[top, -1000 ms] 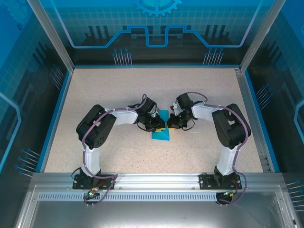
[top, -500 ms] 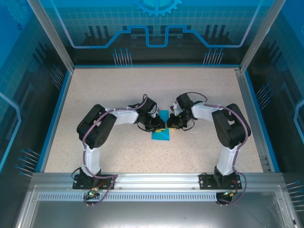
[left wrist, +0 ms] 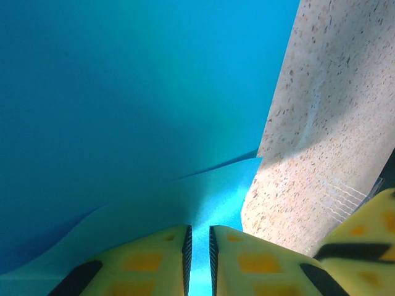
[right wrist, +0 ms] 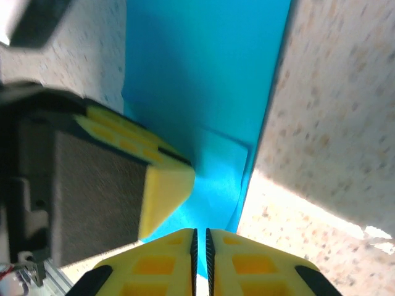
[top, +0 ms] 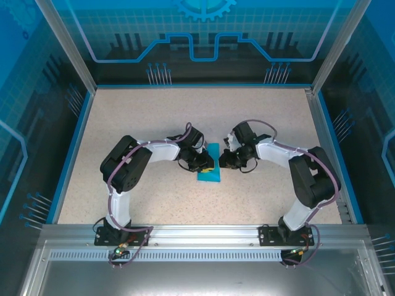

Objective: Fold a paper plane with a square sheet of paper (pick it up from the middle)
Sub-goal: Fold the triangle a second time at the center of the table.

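at the near edge an aluminium rail (top: 203,237) carries the two arm bases, and from them the left arm (top: 123,166) and the right arm (top: 308,179) bend inward, so that their wrists meet near the middle of the speckled worktop (top: 154,117). the turquoise paper (top: 208,175) lies there between the two wrists, a narrow strip running away from the bases, with its near end jutting out below them and its far end showing just past them. the left pincer (left wrist: 198,229) has its yellow fingers pressed almost together, and lit turquoise shows all the way down the thin slit, so it is pinching a raised, paler flap of the paper; beyond its tips the darker sheet spreads wide, its straight right edge lying on the worktop. the right pincer (right wrist: 199,231) is likewise pressed together, just a hair of a gap between the yellow fingers; the paper's near edge runs right up to its tips, but whether any paper is caught in the slit i cannot tell. in the right wrist view one yellow finger of the left pincer rests on the paper just beside those tips, so the two stand very close, tip to tip. farther off the worktop runs to a blue rim, and behind it stands a blue printed back panel (top: 203,37).
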Motion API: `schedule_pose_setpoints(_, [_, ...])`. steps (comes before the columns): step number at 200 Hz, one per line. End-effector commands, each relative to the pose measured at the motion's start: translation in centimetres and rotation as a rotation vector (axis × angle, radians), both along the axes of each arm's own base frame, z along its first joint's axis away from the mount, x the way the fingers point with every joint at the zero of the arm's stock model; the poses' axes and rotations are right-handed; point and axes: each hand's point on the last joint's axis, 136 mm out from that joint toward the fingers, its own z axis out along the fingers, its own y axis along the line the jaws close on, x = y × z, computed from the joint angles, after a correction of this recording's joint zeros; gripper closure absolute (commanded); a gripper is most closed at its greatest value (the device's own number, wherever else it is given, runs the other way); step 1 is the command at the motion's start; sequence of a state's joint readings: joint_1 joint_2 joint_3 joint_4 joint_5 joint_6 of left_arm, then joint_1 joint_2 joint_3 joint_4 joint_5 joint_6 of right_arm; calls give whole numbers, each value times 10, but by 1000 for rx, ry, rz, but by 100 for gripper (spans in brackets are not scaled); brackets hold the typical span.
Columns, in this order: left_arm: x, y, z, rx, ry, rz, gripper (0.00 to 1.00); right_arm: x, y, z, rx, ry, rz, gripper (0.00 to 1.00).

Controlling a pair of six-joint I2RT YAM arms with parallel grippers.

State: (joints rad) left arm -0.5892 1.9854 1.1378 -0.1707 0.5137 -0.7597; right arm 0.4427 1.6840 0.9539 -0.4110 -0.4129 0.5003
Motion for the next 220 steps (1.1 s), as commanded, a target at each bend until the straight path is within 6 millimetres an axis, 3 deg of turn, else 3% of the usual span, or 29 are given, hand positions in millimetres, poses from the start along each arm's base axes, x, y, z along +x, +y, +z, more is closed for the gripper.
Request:
schedule_pose_setpoints(1, [-2,-3,-6,7,25,-8,82,-29,11,-3,18,74,40,87])
schedule_pose_setpoints(81, [4,-7,-4,-19,29,43,81,-45,21,-12,21,109,57,90])
schedule_pose_setpoints(176, [2,-3,-10,2,41,52,82,-45,8,-34,-74,129,35,91])
schedule_pose_setpoints(180, [2,-3,-10,3,41,53,82,-53,3,-41,-91,148,34,91])
schedule_pose_setpoints(220, [2,-1,-13,15,49,63,82,-56,-4,-45,-125,152,33,91])
